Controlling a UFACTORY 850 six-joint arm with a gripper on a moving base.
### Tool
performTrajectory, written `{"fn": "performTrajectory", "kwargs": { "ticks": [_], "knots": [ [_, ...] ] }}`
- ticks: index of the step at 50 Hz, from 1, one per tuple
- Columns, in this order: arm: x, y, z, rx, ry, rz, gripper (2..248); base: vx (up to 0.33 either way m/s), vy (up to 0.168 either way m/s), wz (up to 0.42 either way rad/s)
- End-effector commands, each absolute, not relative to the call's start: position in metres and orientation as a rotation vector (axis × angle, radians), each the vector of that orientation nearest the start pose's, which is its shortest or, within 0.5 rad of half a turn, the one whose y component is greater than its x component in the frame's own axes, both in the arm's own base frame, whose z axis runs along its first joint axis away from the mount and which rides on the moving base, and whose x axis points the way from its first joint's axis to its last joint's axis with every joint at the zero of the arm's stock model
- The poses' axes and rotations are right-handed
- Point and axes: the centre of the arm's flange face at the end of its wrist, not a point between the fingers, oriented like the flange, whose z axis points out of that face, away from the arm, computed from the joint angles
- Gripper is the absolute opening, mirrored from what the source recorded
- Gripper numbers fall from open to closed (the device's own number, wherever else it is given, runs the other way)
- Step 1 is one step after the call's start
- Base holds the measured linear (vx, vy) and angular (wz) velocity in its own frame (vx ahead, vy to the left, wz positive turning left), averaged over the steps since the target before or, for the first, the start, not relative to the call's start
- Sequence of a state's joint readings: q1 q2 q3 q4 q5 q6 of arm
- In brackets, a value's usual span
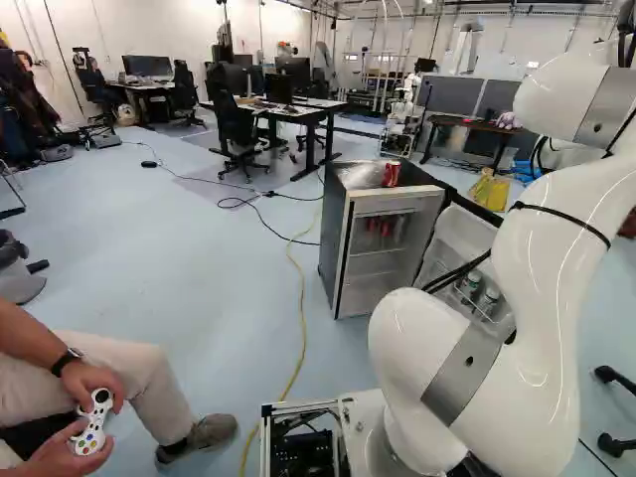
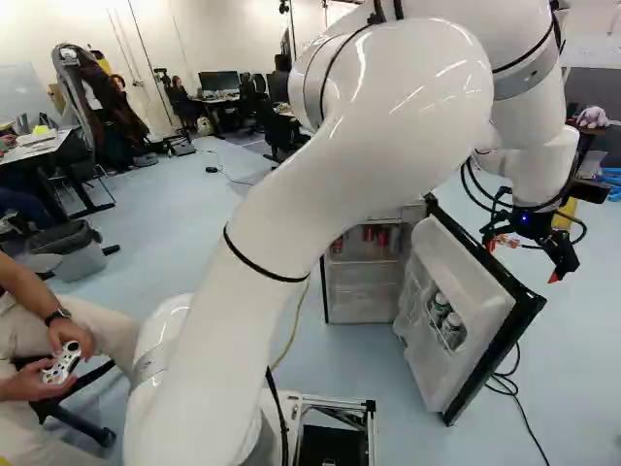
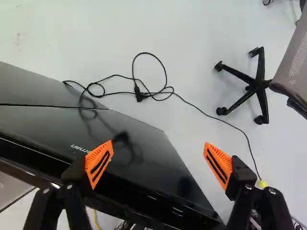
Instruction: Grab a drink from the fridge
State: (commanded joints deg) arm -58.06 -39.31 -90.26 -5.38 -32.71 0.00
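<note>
Glossy black fridge door (image 3: 139,148) opened; a can stands on top.
Red metal cans (image 2: 368,234) are left inside its front edge; the black, orange-padded end effector (image 3: 158,145) is spread.

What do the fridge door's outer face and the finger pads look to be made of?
Door face: glossy black, mirroring the cable; glass or lacquered metal, I can't tell which. Pads: matt orange with dark stripes, probably rubber or flexible plastic.
</note>
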Motion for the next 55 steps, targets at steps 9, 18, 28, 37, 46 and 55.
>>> {"fn": "performTrajectory", "kwargs": {
  "ticks": [9,18,28,37,46,55],
  "knots": [
    [0.359,-0.590,0.429,-2.955,1.513,-0.386,247,0.000,0.000,0.000],
    [0.353,-0.583,0.429,-2.948,1.513,-0.358,247,0.000,0.000,0.000],
    [0.348,-0.574,0.429,-2.942,1.510,-0.328,247,0.000,0.000,0.000],
    [0.345,-0.568,0.429,-2.939,1.505,-0.308,247,0.000,0.000,0.000],
    [0.344,-0.559,0.429,-2.938,1.493,-0.285,247,0.000,0.000,0.000],
    [0.345,-0.550,0.429,-2.938,1.480,-0.263,247,0.000,0.000,0.000]
  ]
}}
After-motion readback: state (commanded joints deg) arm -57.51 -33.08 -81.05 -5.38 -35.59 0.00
